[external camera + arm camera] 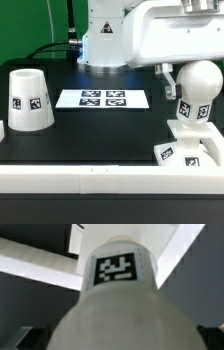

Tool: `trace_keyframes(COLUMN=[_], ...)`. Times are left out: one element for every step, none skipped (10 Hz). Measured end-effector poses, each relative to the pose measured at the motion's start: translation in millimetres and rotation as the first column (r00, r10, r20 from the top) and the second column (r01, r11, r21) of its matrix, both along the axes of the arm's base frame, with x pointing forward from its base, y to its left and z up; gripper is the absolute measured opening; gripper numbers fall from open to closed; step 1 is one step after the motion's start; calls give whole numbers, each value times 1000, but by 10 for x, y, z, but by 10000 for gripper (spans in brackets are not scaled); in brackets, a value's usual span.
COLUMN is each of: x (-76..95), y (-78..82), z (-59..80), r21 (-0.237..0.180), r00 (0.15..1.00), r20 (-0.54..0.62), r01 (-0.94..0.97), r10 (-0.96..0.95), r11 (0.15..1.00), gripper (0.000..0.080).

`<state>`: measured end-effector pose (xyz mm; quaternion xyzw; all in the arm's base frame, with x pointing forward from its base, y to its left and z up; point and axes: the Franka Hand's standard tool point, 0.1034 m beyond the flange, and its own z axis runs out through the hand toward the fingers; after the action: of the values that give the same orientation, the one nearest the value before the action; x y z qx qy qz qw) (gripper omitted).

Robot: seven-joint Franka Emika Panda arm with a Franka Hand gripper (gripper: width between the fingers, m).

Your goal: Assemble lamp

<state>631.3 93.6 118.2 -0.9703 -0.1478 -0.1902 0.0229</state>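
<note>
No letters, numerals or brand names are legible in either view. Besides a triangular warning label on the robot arm's base, the only markings are black-and-white square coded tags, and their patterns cannot be read by eye.

- On the shade (pixel 30 90): two shade tags (pixel 32 101) on the side wall facing the exterior camera.
- On the bulb (pixel 199 80): two tags on the neck under the round head, on adjoining faces. The wrist view shows one bulb tag (pixel 115 269) close up and blurred, white blocks on a black field.
- On the base (pixel 186 148): at least two small tags on the side faces.
- On the marker board (pixel 102 98), flat on the tabletop (pixel 110 125): several tags printed side by side, too small to make out.
</note>
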Motion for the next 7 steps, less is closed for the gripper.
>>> trace_keyframes(x=[3, -2, -6, -11, -10, -32, -34], y=[-3, -2, -3, -20, -25, -8, -7], z=[50, 94, 173, 240, 275, 250, 247], r21=[0, -1, -1, -4, -4, -5, -5], r00=[1000, 1000, 1000, 1000, 1000, 999, 999], r20=[2, 1, -3, -14, -19, -44, -49], r01=[0, -1, -3, -4, -3, -6, -7], r10=[0, 1, 3, 3, 3, 6, 7], r11=[1000, 1000, 1000, 1000, 1000, 1000, 1000], gripper=[698, 698, 698, 698, 698, 698, 698])
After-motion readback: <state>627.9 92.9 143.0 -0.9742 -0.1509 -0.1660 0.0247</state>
